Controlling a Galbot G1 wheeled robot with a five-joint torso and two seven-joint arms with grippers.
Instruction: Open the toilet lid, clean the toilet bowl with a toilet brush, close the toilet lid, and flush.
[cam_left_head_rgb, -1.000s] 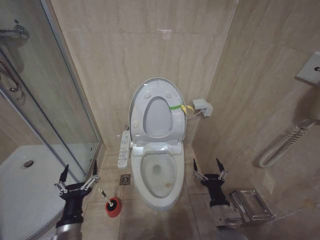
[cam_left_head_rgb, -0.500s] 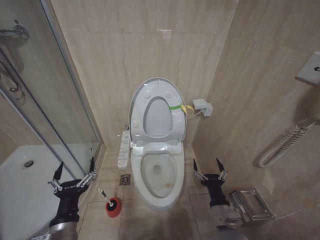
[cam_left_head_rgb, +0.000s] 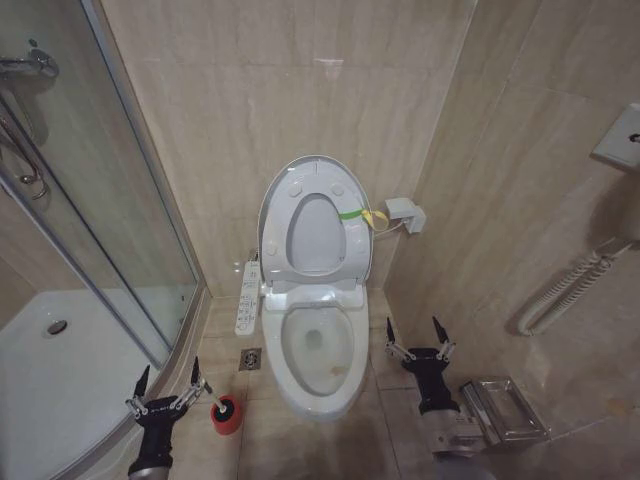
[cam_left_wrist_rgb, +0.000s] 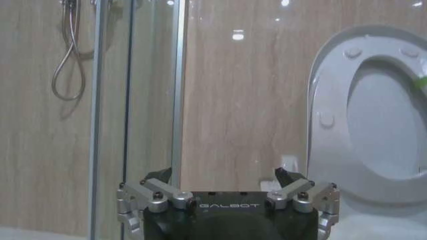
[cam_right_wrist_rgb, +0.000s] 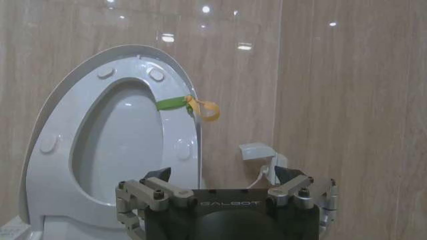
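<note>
The toilet lid (cam_left_head_rgb: 313, 215) stood upright against the wall, the toilet bowl (cam_left_head_rgb: 318, 352) open below it. At the bowl's eight o'clock the toilet brush (cam_left_head_rgb: 214, 398) sat in its red cup (cam_left_head_rgb: 226, 413); the left gripper (cam_left_head_rgb: 168, 381), fingers spread wide, hovered beside it, perhaps touching the handle. The right gripper (cam_left_head_rgb: 412, 331) hung wide open at four o'clock.

The toilet lid (cam_left_head_rgb: 314, 190) is glossy, smooth white plastic, and the toilet bowl (cam_left_head_rgb: 322, 385) is shiny white ceramic with faint brownish staining. The left gripper (cam_left_head_rgb: 167, 383) and right gripper (cam_left_head_rgb: 416, 337) look like matt black plastic with bare metal knuckles. Beyond the jaws, the wall tiles (cam_left_head_rgb: 280, 90) are polished beige stone, reflecting lamps.
</note>
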